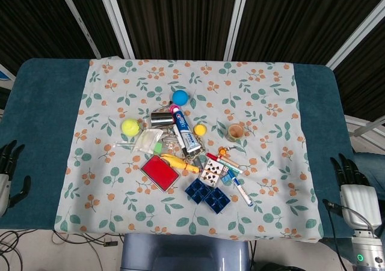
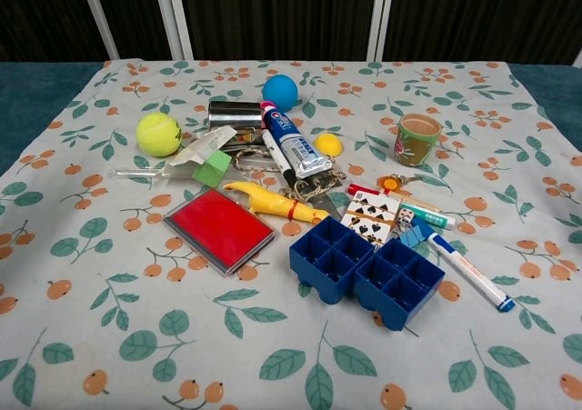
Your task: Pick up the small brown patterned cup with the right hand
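Floral tablecloth (image 1: 264, 91), brown cup (image 1: 235, 132) upright, untouched

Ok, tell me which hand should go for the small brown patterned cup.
Right. The cup stands upright on the right half of the cloth, nearer the right hand waiting open at the table's right edge. The left hand sits beyond the far left edge, with the clutter in between.

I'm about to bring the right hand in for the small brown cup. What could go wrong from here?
1. The right hand sits at the table's near right edge, well away from the cup; a low sweep could drag the marker or the playing card.
2. The keyring lies just in front of the cup and may snag fingers.
3. The cup is small and upright; a sideways nudge might tip it.
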Robot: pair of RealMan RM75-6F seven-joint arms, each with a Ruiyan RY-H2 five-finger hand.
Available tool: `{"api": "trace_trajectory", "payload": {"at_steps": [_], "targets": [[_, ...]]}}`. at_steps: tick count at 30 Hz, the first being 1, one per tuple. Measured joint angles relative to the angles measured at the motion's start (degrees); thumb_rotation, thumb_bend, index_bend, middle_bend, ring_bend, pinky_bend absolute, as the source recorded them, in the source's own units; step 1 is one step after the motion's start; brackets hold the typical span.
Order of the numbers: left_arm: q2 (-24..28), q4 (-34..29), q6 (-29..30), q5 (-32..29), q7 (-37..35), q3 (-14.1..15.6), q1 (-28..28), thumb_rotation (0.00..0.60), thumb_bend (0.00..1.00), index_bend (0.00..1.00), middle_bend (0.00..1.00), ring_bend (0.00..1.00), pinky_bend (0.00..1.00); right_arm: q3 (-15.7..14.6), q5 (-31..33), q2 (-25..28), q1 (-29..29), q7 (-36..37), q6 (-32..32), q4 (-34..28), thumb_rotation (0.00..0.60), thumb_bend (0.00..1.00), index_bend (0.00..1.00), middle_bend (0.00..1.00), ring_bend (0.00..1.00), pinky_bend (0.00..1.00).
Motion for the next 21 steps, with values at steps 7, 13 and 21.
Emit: {"api": "trace_trajectory", "payload": {"at_steps": [7, 13, 21], "targets": [[0.0, 0.0, 0.1, -0.2, 0.2, -0.1, 0.0, 0.6, 0.48, 0.0, 0.0, 0.0, 0.06, -0.2, -0.6, 0.3, 0.2, 2.5, -0.5, 0.0, 0.6, 0.07, 0.06, 0.0, 0.1, 0.28], [-0.2, 0.1, -0.1, -0.2, 0.8, 0.0, 0.1, 0.6, 0.49, 0.0, 0.0, 0.0, 0.06, -0.6, -1.1, 0.7, 0.7, 5.3, -1.9, 0.8, 0.6, 0.07, 0.06, 0.0, 0.1, 0.28], [-0.3, -0.2, 0.2, -0.2, 0.9, -0.1, 0.2, 0.6, 0.49, 0.0, 0.0, 0.01, 0.06, -1.4, -1.9, 1.2, 2.0, 8.0, -4.6, 2.0, 0.6, 0.07, 0.06, 0.0, 0.1, 0.26]]}}
